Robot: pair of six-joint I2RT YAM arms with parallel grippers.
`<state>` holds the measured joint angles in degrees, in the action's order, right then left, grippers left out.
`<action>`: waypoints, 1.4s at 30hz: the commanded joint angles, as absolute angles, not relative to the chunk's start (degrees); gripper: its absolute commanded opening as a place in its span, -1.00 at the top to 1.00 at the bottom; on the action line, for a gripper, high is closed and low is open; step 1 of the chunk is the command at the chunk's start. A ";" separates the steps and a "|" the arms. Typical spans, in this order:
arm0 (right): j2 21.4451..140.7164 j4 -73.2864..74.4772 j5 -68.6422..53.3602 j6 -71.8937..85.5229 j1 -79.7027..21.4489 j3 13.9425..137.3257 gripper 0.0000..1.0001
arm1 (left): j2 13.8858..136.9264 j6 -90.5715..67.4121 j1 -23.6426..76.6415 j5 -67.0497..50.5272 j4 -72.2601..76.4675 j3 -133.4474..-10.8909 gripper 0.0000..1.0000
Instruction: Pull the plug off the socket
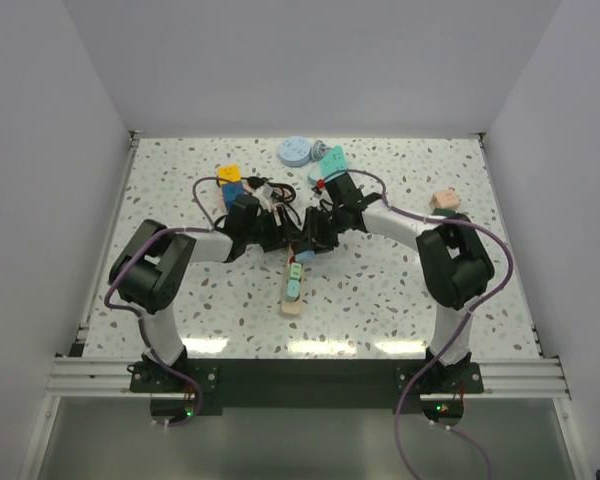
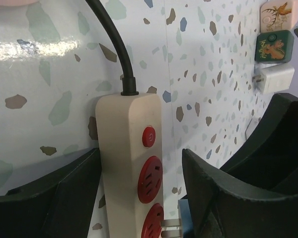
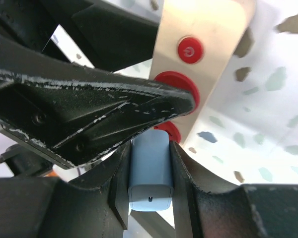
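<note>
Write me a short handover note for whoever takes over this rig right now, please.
Left gripper: jaws open, straddling the socket.
Right gripper: jaws shut on the light blue plug.
Done: plug gripped.
Left: prongs show, so the plug looks only partly out; probably clamp the socket, then pull it free.
</note>
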<state>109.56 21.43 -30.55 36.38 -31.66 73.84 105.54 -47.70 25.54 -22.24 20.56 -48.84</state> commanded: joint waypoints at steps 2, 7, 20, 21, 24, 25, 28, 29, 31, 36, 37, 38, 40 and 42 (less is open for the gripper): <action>105.13 25.05 -27.07 34.02 -27.01 75.68 1.00 | 107.23 -45.09 26.54 -21.18 17.23 -50.01 -0.39; 100.38 28.12 -25.84 29.38 -16.54 72.25 1.00 | 106.96 -45.26 26.54 -21.27 17.49 -50.10 -0.37; 105.29 47.20 6.47 26.10 -1.59 79.45 0.88 | 108.99 -45.35 26.54 -22.76 17.05 -52.29 -0.36; 105.21 47.63 7.98 26.89 -1.23 79.19 0.76 | 108.98 -45.35 26.54 -22.85 17.14 -52.29 -0.36; 105.56 49.04 15.43 28.29 -0.09 79.10 0.14 | 109.34 -45.79 26.54 -23.73 17.84 -52.38 -0.36; 105.73 49.30 17.03 28.74 -0.09 79.01 0.01 | 109.60 -46.31 26.54 -24.08 18.71 -52.47 -0.36; 106.78 50.27 19.51 29.97 1.84 79.71 -0.20 | 110.21 -46.93 26.54 -25.05 19.86 -52.73 -0.35; 106.87 50.36 19.69 29.97 1.93 80.06 -0.29 | 110.39 -47.02 26.54 -25.40 20.12 -53.08 -0.35; 106.88 51.24 19.60 30.23 1.93 81.12 -0.43 | 110.57 -47.02 26.54 -25.40 20.21 -53.52 -0.35; 98.81 48.01 14.79 29.98 1.85 79.55 -0.98 | 110.39 -47.28 26.54 -24.96 20.30 -55.11 -0.35; 97.31 46.86 9.28 29.54 1.67 78.85 -0.98 | 110.48 -47.81 26.54 -24.96 20.74 -55.19 -0.35; 96.16 46.06 6.62 29.18 0.89 78.32 -0.98 | 110.74 -48.07 26.54 -25.22 21.18 -55.54 -0.35; 93.26 44.65 3.09 28.13 -1.13 77.08 -0.98 | 111.27 -48.69 26.54 -25.66 21.45 -56.07 -0.34; 92.72 44.82 -1.22 27.07 -5.52 77.34 -0.98 | 111.53 -49.13 26.54 -25.75 21.88 -56.25 -0.34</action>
<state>96.60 47.48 7.68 28.82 -0.21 77.36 110.28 -47.88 26.02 -24.58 20.60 -54.43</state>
